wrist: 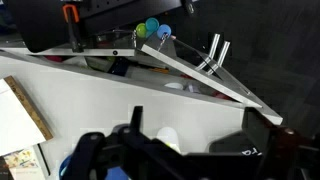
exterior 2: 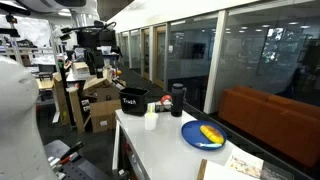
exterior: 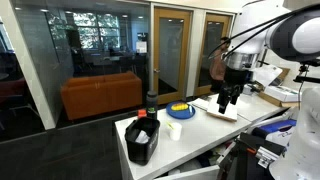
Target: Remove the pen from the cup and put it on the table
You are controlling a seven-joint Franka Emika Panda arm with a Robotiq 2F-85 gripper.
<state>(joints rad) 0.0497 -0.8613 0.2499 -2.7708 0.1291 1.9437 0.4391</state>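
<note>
And there was the white cup, standing upright on the tabletop, well away from the fingers. The blue plate lay beside the cup. The pen itself? Thin but visible in both exterior views, it was still in the cup.

By my judgement a pen would be light, stiff and slick, a thin shaft that could roll once laid flat. The best hold looked to be on the upper shaft, above the cup's rim, pinched across its width. The cup looked light too and could tip or drag if the pen were pulled at an angle, so a straight lift seemed wise.

The gripper hung high near the robot's side of the table. The fingers were apart and held nothing.

Farther from the fingers than the cup sat the black bin, with a tall black cylinder just behind it. The bin carried white lettering on its side, reading "Trash". No other writing could be made out.
</note>
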